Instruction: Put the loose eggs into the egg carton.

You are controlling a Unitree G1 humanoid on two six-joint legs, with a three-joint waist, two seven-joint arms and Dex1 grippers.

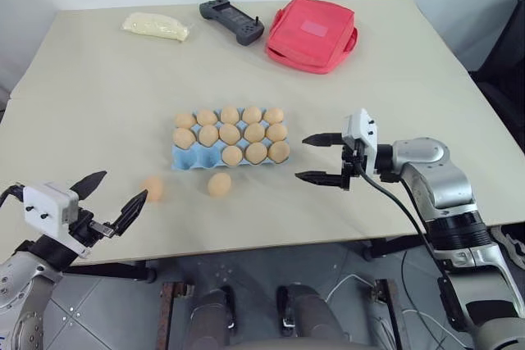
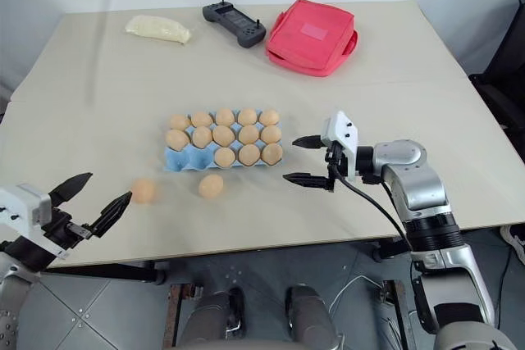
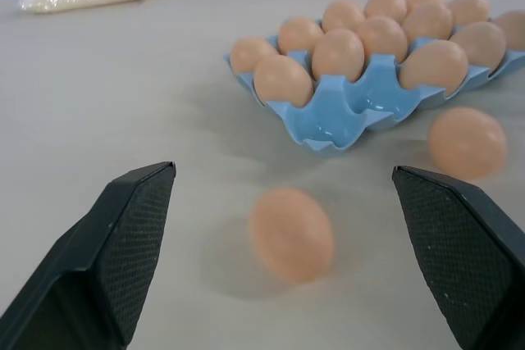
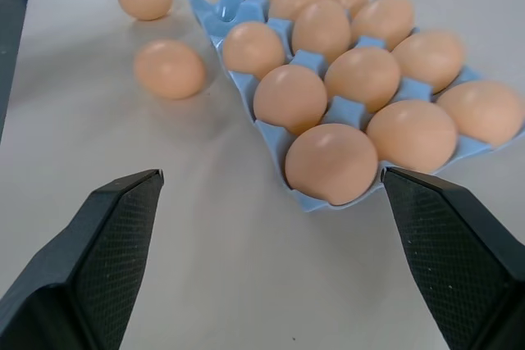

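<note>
On the pale table, near its middle, sits the light blue moulded egg carton. Thirteen tan-brown eggs fill most of its cups. Two cups in the row closest to the robot, at the robot's left end, have no egg in them.

Two loose tan-brown eggs lie on the table just in front of the carton. One loose egg is close to the carton's front edge but not touching it. The other loose egg lies a bit further to the left.

Near that egg hangs the left gripper, with its two black fingers spread wide and nothing between them. To the right of the carton is the right gripper, pointing at the carton, its fingers wide apart too and holding nothing.

Far back on the table lie a red fabric pouch, a dark grey hand controller and a pale yellow soft bag.
</note>
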